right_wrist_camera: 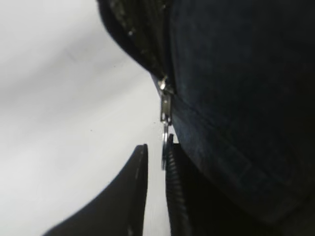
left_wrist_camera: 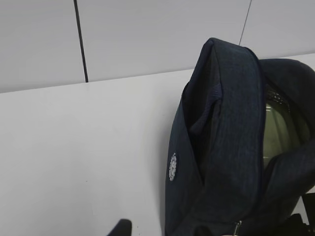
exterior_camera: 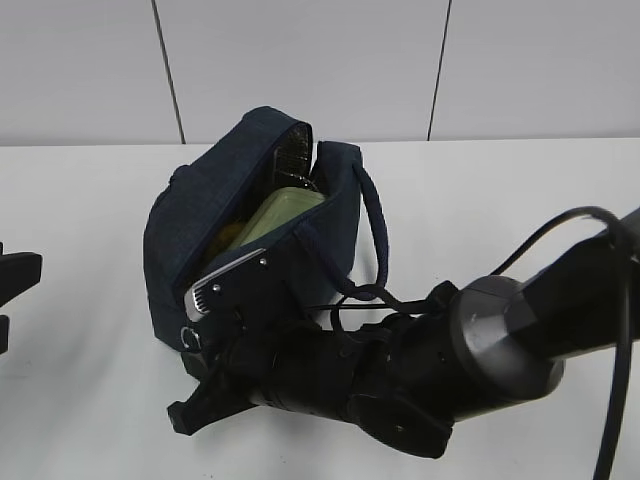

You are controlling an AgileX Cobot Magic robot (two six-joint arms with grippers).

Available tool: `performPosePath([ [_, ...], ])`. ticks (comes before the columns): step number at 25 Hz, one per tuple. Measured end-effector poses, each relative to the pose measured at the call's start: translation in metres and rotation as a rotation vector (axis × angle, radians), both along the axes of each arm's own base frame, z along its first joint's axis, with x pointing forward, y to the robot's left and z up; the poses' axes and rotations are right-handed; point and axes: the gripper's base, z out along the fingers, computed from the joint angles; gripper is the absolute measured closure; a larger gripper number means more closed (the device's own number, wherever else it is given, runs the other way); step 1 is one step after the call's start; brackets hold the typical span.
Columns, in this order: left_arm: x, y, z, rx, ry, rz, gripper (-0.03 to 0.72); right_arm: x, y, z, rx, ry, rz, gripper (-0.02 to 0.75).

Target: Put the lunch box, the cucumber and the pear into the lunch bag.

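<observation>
Nearest, the right arm [exterior_camera: 420, 370], black and bulky, reaches low across the white table [exterior_camera: 90, 400] toward the near end of the lunch bag [exterior_camera: 200, 220]. Right gripper [right_wrist_camera: 156, 164]: in the right wrist view the two dark fingers [right_wrist_camera: 128, 196] stand close together with a slim gap, and the silver ring pull [right_wrist_camera: 165, 147] hangs in that gap against the finger on the bag side. Not clamped on it as far as can be seen; jaws nearly closed but parted. Ring hangs from a small metal zipper slider [right_wrist_camera: 164, 101] at the bag's lower corner. Bag itself: dark navy fabric, sitting on the table with its top zipper undone and the flap gaping. Inside the bag, the lunch box [exterior_camera: 280, 212] stands tilted, pale sage-green lid facing the opening. Just beside the lunch box, deeper in the bag, a patch of yellow, the pear [exterior_camera: 230, 235], mostly hidden. Cucumber not made out; the bag's interior is dark. Padded loop handle [exterior_camera: 375, 230] droops down the bag's side onto the arm. Left gripper [exterior_camera: 15, 280]: only a black edge shows, well apart from the bag, at the table's far left; its jaws are parted. From the left wrist view the bag [left_wrist_camera: 231, 147] fills the right side, a small round white emblem [left_wrist_camera: 172, 167] on its wall.
</observation>
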Motion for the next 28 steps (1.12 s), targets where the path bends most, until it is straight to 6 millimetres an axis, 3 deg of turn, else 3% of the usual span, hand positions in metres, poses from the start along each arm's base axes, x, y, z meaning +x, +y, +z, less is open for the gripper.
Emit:
performPosePath([
  [17,0.0,0.0,0.0,-0.002,0.001,0.001,0.454,0.0017,-0.0005,0.0003,0.011,-0.005,-0.022,0.635],
  [21,0.0,0.0,0.0,-0.003,0.001,0.001,0.458,0.0017,-0.0006,0.0003,0.01,-0.007,-0.022,0.73],
  [28,0.0,0.0,0.0,-0.004,0.002,0.002,0.468,0.0018,-0.0007,0.0002,0.007,-0.008,-0.022,0.738],
])
